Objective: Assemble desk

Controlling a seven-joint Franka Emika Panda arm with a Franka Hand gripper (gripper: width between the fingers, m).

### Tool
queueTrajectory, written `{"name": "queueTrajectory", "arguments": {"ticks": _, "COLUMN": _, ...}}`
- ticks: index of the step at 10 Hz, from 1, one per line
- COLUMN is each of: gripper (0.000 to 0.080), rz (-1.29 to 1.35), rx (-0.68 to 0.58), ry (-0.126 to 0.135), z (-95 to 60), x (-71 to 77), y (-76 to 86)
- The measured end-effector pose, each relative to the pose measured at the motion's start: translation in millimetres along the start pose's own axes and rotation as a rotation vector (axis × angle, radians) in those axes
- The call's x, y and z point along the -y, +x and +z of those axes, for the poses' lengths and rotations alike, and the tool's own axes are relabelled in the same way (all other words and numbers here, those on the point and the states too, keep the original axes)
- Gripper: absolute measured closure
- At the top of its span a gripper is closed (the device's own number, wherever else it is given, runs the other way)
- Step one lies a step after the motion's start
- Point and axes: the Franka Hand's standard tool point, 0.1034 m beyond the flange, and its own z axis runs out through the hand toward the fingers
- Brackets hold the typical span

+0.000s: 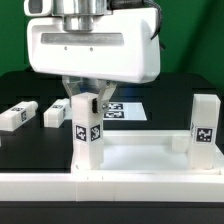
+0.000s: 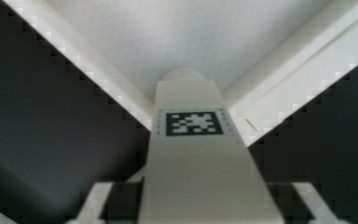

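Claw (image 1: 86, 105) gripping upright leg (image 1: 86, 135) at desk top (image 1: 140, 158) corner; whether leg seated, unclear.

We see a black table (image 1: 25, 90) under everything. The marker board (image 1: 128, 110) lies flat on it toward the back, partly hidden, with black square tags showing. A long white rail wall (image 1: 40, 183) runs across the near edge, and there is a green backdrop (image 1: 12, 40) behind. In the wrist view the table is just dark areas at the sides.

Each leg (image 1: 83, 140) white w/ blk-wht checker tag (image 1: 203, 131); desk top (image 1: 140, 158) white, table (image 1: 25, 85) blk.
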Motion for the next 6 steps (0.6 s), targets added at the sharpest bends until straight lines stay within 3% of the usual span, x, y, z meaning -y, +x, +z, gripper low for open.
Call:
{"name": "queueTrajectory", "arguments": {"ticks": 1, "gripper": 0.0482, "rz": -0.022, "rx": 0.000, "ry": 0.000, "z": 0.2, "x": 0.1, "y": -0.2}}
{"name": "queueTrajectory", "arguments": {"ticks": 2, "gripper": 0.0306, "rz": -0.050, "rx": 0.000, "ry": 0.000, "z": 0.2, "x": 0.1, "y": -0.2}}
{"name": "queueTrajectory", "arguments": {"ticks": 3, "gripper": 0.0306, "rz": -0.072, "rx": 0.001, "ry": -0.001, "z": 0.3, "x": 0.0, "y": -0.3}}
{"name": "queueTrajectory", "arguments": {"ticks": 4, "gripper": 0.0184, "rz": -0.163, "rx": -0.001, "ry": -0.006, "z": 0.3, "x": -0.1, "y": -0.4}}
{"name": "queueTrajectory", "arguments": {"ticks": 6, "gripper": 0.0160, "rz": -0.352, "rx": -0.002, "ry": -0.010, "z": 0.3, "x": 0.3, "y": -0.7}}
